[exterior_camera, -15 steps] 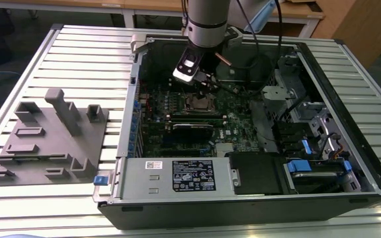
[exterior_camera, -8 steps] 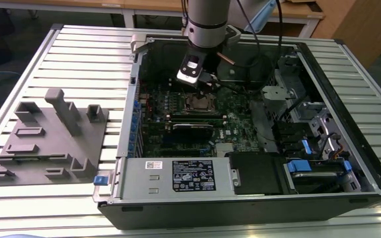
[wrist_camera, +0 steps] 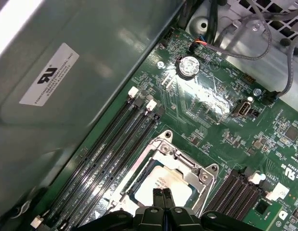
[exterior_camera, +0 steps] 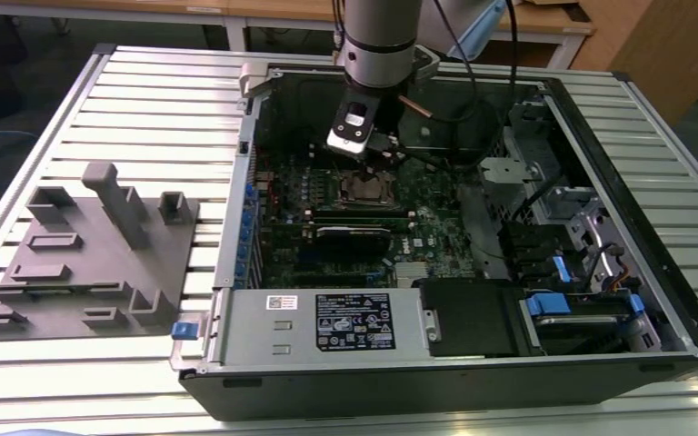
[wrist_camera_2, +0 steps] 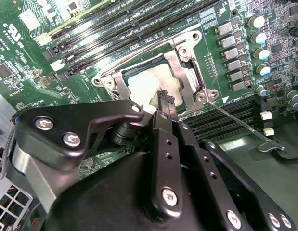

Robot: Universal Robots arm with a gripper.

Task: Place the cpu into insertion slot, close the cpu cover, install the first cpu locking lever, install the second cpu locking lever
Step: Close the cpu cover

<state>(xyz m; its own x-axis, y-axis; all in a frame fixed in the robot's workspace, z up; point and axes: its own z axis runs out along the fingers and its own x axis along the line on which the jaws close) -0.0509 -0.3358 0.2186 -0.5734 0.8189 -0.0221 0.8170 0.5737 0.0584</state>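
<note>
In the exterior view my gripper (exterior_camera: pixel 373 156) hangs just above the insertion slot (exterior_camera: pixel 367 188) on the green motherboard (exterior_camera: pixel 428 213). The cpu (wrist_camera_2: pixel 139 79) (wrist_camera: pixel 164 182) lies in the slot with its silvery top showing. The cpu cover (wrist_camera_2: pixel 185 72) (wrist_camera: pixel 187 166), a silver frame, lies down around it. In both wrist views my gripper (wrist_camera_2: pixel 164 97) (wrist_camera: pixel 162 193) is shut, holds nothing, and its tips are close over the cpu's edge. One thin wire locking lever (wrist_camera_2: pixel 240 124) sticks out sideways from the socket corner. Another lever (wrist_camera_2: pixel 144 52) runs along the socket's edge.
Long black memory slots (wrist_camera: pixel 110 144) flank the socket on both sides. The case's metal wall (wrist_camera: pixel 67 72) rises close behind them. Cables (exterior_camera: pixel 494 100) and a drive cage (exterior_camera: pixel 567 218) fill the exterior view's right. A grey fixture (exterior_camera: pixel 83 254) lies outside the case at the exterior view's left.
</note>
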